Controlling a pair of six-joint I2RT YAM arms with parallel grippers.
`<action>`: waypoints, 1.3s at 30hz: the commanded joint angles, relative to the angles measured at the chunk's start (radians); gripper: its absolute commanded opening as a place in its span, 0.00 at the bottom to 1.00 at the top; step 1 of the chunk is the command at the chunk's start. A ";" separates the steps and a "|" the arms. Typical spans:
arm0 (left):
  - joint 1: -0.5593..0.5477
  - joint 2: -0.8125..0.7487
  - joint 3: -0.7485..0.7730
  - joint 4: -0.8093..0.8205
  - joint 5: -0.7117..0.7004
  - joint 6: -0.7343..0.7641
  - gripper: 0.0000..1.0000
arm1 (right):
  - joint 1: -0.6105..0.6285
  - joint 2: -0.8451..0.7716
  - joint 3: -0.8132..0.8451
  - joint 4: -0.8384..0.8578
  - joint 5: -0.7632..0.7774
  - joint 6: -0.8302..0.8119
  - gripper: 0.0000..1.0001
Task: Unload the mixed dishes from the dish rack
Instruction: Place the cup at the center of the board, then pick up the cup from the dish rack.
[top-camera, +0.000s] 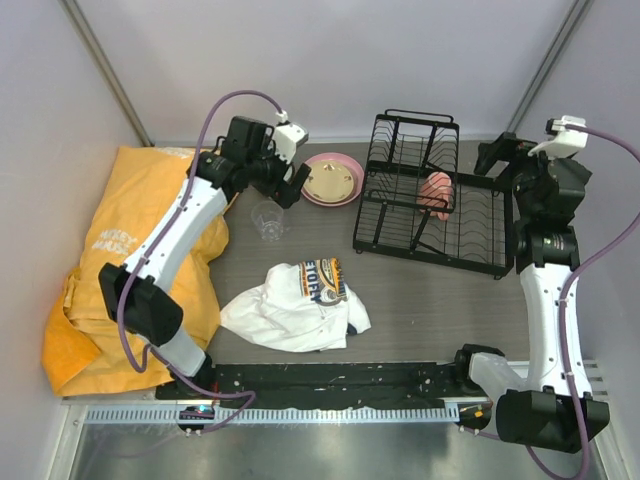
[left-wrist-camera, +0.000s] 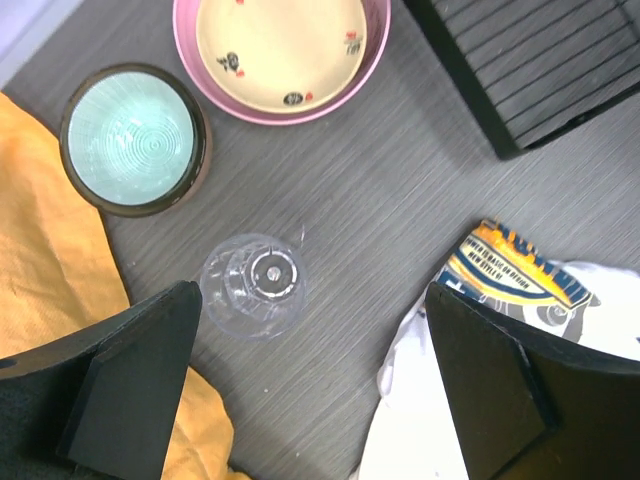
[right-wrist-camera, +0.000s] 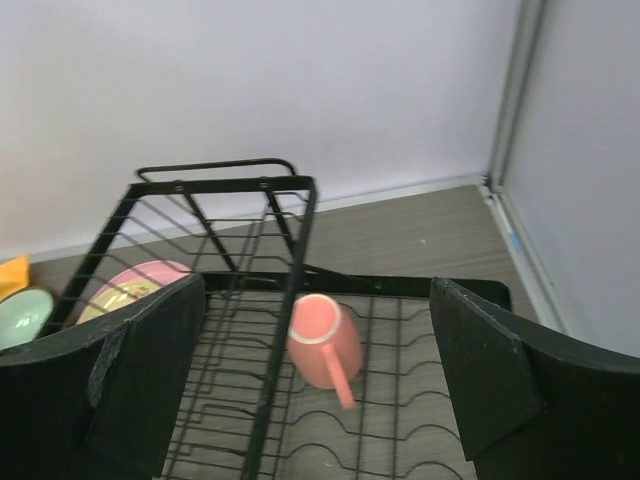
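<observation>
Left gripper (left-wrist-camera: 300, 375): jaws apart above clear glass (left-wrist-camera: 253, 284) | right gripper (right-wrist-camera: 315, 375): apart, facing pink mug (right-wrist-camera: 325, 342) in dish rack (right-wrist-camera: 250, 300)

rack (top-camera: 430, 215) – black wire metal | glass (left-wrist-camera: 252, 283) – clear, ribbed | table (left-wrist-camera: 380, 200) – matt woodgrain

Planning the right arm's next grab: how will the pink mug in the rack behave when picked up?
The pink mug lies on its side on the dish rack wires, so it may roll if nudged. It looks rigid and glossy, probably slippery; its handle offers purchase.
</observation>
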 joint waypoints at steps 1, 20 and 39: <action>-0.003 -0.097 -0.079 0.156 0.039 -0.070 1.00 | -0.061 -0.021 -0.026 -0.014 0.052 -0.038 0.99; 0.008 -0.378 -0.329 0.308 0.028 -0.104 1.00 | -0.084 0.079 -0.303 0.081 0.119 -0.282 0.91; 0.025 -0.404 -0.415 0.367 -0.027 -0.070 1.00 | -0.084 0.351 -0.392 0.357 -0.246 -0.383 0.71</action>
